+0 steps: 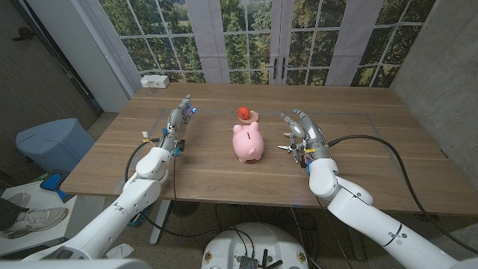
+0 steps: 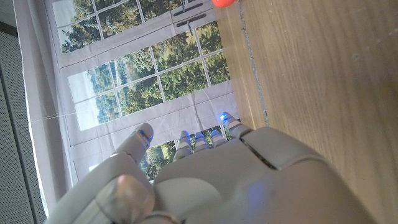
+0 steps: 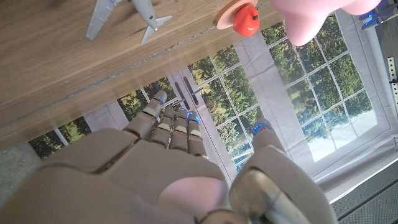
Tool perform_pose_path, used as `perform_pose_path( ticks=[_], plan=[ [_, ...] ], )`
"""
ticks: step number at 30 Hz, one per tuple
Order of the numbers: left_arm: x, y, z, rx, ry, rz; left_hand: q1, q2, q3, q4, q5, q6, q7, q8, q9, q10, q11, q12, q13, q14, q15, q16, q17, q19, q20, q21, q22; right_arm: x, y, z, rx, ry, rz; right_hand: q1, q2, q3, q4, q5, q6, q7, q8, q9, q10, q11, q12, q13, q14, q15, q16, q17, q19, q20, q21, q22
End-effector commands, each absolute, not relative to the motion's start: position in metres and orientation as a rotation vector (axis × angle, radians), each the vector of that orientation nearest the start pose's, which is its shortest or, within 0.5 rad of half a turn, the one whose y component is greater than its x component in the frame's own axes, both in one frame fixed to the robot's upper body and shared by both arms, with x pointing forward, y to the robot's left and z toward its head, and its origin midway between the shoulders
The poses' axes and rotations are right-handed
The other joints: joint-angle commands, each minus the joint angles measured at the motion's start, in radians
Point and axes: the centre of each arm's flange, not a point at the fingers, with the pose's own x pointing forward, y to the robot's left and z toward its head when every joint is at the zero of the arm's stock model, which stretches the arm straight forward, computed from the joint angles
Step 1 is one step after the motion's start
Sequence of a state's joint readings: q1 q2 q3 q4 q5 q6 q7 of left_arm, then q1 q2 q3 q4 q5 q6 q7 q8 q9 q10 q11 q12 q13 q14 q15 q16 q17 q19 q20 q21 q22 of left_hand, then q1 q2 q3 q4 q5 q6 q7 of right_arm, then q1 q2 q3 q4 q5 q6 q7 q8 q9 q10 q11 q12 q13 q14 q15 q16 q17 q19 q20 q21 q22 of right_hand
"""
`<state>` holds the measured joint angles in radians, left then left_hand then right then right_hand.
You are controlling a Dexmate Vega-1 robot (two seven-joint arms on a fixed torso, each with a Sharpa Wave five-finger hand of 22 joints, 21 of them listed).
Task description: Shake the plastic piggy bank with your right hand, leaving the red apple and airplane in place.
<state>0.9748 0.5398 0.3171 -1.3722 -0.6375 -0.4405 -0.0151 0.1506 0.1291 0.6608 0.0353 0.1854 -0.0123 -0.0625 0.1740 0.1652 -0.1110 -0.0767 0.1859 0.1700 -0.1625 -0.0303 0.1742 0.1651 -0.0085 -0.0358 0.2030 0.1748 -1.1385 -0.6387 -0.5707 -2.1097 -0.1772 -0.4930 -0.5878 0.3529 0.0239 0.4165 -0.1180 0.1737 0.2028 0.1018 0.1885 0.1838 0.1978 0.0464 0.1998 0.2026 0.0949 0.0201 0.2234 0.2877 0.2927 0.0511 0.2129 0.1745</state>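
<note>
- I see the pink piggy bank (image 1: 248, 143) standing on the wooden counter (image 1: 224, 175), near the middle, between both arms.
- The red apple (image 1: 244, 113) sits on a small disc just behind the pig, at its far side.
- My right hand (image 1: 299, 132) is beside the pig, apart from it, fingers extended and spread, holding nothing.
- The small grey airplane (image 3: 124, 15) lies on the counter close by my right hand.
- My left hand (image 1: 178, 119) stands well apart from the pig, fingers straight, nothing in it.
</note>
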Motion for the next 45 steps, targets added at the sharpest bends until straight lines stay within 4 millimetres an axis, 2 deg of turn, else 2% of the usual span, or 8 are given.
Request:
perform_pose_path(
  ticks=[1, 17, 25, 45],
  plan=[
    [0.617, 0.316, -0.053, -0.058, -0.705, -0.17, 0.013, 0.049, 0.001, -0.007, 0.007, 0.002, -0.004, 0.003, 0.003, 0.003, 0.005, 0.005, 0.004, 0.002, -0.076, 0.003, 0.003, 0.006, -0.079, 0.002, 0.002, 0.499, -0.147, -0.074, -0.8, -0.562, -0.258, 0.002, -0.014, -0.002, -0.008, -0.001, -0.006, -0.002, -0.001, 0.004, -0.007, 0.0, -0.004, 0.003, 0.0, 0.009, -0.002, 0.0, 0.011, 0.017, 0.004, 0.006],
    [0.615, 0.322, -0.057, -0.065, -0.715, -0.171, 0.013, 0.051, 0.0, -0.01, 0.008, 0.003, -0.003, 0.003, 0.003, 0.005, 0.004, 0.006, 0.005, 0.003, -0.077, 0.003, 0.004, 0.007, -0.08, 0.002, 0.002, 0.491, -0.121, -0.081, -0.904, -0.5, -0.255, -0.006, -0.057, -0.027, -0.022, 0.007, -0.025, -0.009, 0.0, 0.005, -0.02, -0.01, -0.004, 0.007, -0.025, 0.013, -0.012, -0.007, -0.015, 0.065, -0.008, 0.008],
    [0.614, 0.325, -0.058, -0.07, -0.72, -0.17, 0.012, 0.053, -0.001, -0.011, 0.008, 0.0, -0.002, 0.002, 0.004, 0.001, 0.007, 0.004, 0.005, 0.002, -0.077, 0.003, 0.004, 0.006, -0.08, 0.0, 0.002, 0.487, -0.109, -0.08, -0.949, -0.47, -0.245, -0.013, -0.074, -0.04, -0.023, 0.013, -0.027, -0.007, 0.004, 0.007, -0.022, -0.007, 0.0, 0.011, -0.018, 0.0, -0.006, -0.006, -0.028, 0.09, -0.012, 0.008],
    [0.616, 0.334, -0.061, -0.088, -0.726, -0.165, 0.012, 0.055, 0.0, -0.014, 0.008, 0.001, 0.002, 0.003, 0.004, 0.003, 0.008, 0.005, 0.005, 0.004, -0.073, 0.004, 0.004, 0.009, -0.079, 0.0, 0.002, 0.492, -0.073, -0.069, -1.102, -0.334, -0.175, -0.048, -0.119, -0.081, -0.014, 0.032, -0.047, 0.01, 0.005, 0.011, -0.045, 0.005, 0.002, 0.024, -0.042, 0.012, -0.004, 0.003, -0.064, 0.119, -0.02, 0.01]
  ],
)
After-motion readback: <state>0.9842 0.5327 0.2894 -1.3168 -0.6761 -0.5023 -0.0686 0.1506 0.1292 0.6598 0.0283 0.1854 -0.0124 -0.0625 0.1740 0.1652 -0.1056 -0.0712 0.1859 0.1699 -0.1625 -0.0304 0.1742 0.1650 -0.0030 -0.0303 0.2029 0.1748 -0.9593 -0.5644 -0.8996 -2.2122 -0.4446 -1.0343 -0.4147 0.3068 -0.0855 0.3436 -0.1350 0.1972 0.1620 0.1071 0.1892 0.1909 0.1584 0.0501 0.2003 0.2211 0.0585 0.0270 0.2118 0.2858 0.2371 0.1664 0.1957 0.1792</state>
